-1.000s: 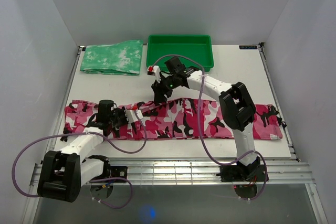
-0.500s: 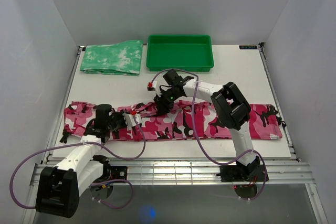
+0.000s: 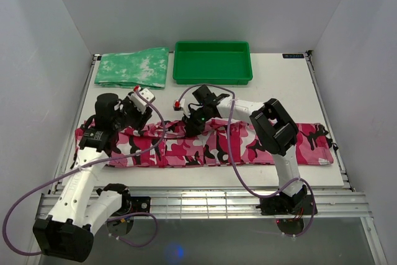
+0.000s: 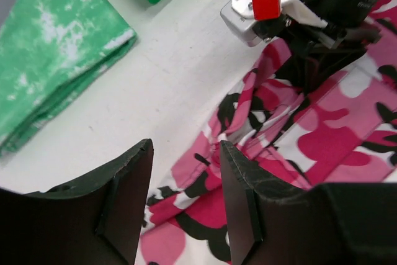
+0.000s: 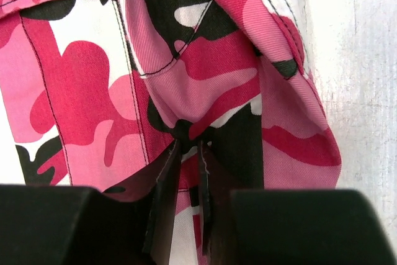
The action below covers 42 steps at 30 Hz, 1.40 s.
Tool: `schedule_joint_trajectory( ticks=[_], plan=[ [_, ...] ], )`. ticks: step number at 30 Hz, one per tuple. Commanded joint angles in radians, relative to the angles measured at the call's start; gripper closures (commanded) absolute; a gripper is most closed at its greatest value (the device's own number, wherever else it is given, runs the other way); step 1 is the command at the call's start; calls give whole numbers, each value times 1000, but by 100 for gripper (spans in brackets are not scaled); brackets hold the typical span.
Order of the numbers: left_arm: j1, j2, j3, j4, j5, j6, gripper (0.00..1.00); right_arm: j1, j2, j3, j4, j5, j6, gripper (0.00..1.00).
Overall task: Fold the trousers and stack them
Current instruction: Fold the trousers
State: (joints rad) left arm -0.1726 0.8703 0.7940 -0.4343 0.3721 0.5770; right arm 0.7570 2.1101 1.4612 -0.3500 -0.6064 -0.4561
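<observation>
The trousers [image 3: 248,144], in pink, white and black camouflage, lie stretched left to right across the near half of the table. My right gripper [image 3: 190,125] is down on their far edge near the middle. In the right wrist view it [image 5: 186,147] is shut on a bunched fold of the trousers [image 5: 205,85]. My left gripper [image 3: 144,110] hovers above the left part of the trousers, open. Its wrist view shows the left gripper [image 4: 186,197] with nothing between the fingers and the trousers [image 4: 260,153] below.
A mottled green-and-white folded cloth [image 3: 132,67] lies at the back left, also showing in the left wrist view as the folded cloth [image 4: 56,54]. A green tray [image 3: 212,79] stands at the back middle. Purple cables loop from both arms over the trousers.
My left gripper has opened, let go of the trousers and risen toward the back left. My right gripper has come down and shut on the trousers' far edge.
</observation>
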Motion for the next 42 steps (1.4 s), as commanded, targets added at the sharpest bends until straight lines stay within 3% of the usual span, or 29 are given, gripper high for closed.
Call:
schedule_joint_trajectory(
  ticks=[1, 6, 15, 22, 36, 42],
  plan=[
    [-1, 88, 65, -199, -1, -294, 43, 25, -13, -50, -9, 11, 17, 78],
    [-1, 257, 143, -276, 67, -431, 44, 31, -21, -65, 9, 28, 31, 80],
    [-8, 450, 169, -231, -36, -555, 45, 33, -35, -73, 16, 46, 34, 80],
    [-16, 473, 151, -185, -133, -566, 50, 34, -48, -81, 17, 48, 37, 80],
    [-22, 545, 169, -132, -128, -546, 51, 38, -55, -93, 17, 53, 39, 80],
    [-38, 555, 143, -133, -139, -528, 58, 38, -59, -85, 17, 56, 39, 80]
  ],
)
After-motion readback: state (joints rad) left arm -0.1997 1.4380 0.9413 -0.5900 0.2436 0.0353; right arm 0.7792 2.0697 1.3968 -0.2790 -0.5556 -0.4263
